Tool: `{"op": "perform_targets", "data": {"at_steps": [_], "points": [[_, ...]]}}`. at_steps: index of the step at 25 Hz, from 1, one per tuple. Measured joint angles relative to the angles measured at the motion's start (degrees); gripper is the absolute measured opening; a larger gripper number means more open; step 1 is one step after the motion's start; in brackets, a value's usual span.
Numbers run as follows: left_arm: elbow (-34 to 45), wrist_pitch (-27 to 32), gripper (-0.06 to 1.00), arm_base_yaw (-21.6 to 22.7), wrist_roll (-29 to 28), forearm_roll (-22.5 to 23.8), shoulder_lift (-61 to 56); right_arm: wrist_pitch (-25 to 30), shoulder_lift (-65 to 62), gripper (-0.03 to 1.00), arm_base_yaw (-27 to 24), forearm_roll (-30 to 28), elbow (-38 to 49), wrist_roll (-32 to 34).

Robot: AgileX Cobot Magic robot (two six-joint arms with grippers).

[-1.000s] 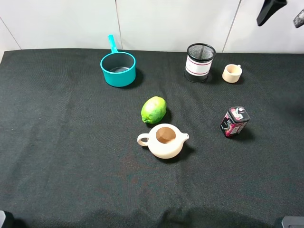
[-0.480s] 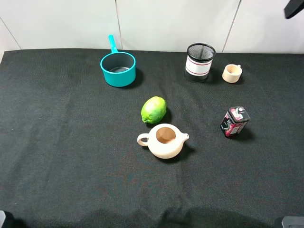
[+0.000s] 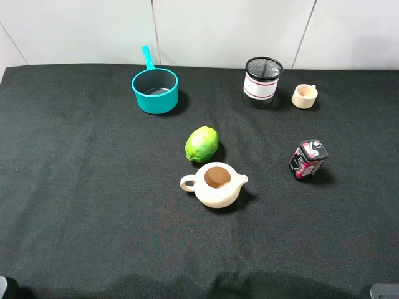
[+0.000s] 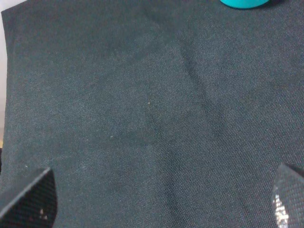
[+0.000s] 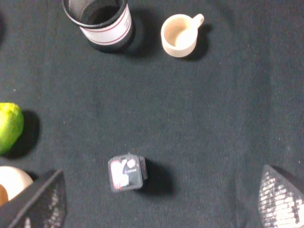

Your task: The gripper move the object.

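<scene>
Above the right side of the black cloth, the right gripper (image 5: 156, 199) hangs high with its two fingers (image 5: 38, 202) spread wide and nothing between them; only the tips show at the corners of the right wrist view. Below it lies a small dark tin with a red label (image 5: 127, 173), and farther on, toward the far edge, the small cream cup (image 5: 179, 34) stands upright, its little handle turned toward the far right corner. Just beside the cup stands a black mesh pen holder (image 5: 102, 21), apart from it but close. The left gripper (image 4: 156, 199) hovers over bare cloth near the left edge, fingers also set wide and empty.

In the high view no arm appears. The cup (image 3: 304, 96) sits near the far right corner, with the lime (image 3: 201, 144), the cream teapot (image 3: 216, 185) and the teal saucepan (image 3: 154, 89) well away toward the middle and far left.

The main risk is probably a descent that lands a finger on the pen holder, or a grip across the handle that tips the light cup.
</scene>
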Motion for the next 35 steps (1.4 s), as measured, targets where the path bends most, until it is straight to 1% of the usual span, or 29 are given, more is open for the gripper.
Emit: {"op": "perform_targets", "data": {"at_steps": [9, 12, 16, 35], "points": [[0.0, 0.0, 0.96, 0.0, 0.0, 0.0, 0.0, 0.1, -11.0, 0.62, 0.0, 0.0, 7.1, 1.4], [0.0, 0.0, 0.96, 0.0, 0.0, 0.0, 0.0, 0.1, -14.7, 0.67, 0.0, -0.1, 9.0, 1.8], [0.0, 0.0, 0.96, 0.0, 0.0, 0.0, 0.0, 0.1, -19.5, 0.69, 0.0, -0.3, 11.6, 2.6], [0.0, 0.0, 0.96, 0.0, 0.0, 0.0, 0.0, 0.1, -36.4, 0.69, 0.0, -0.8, 22.5, 2.6]]}}
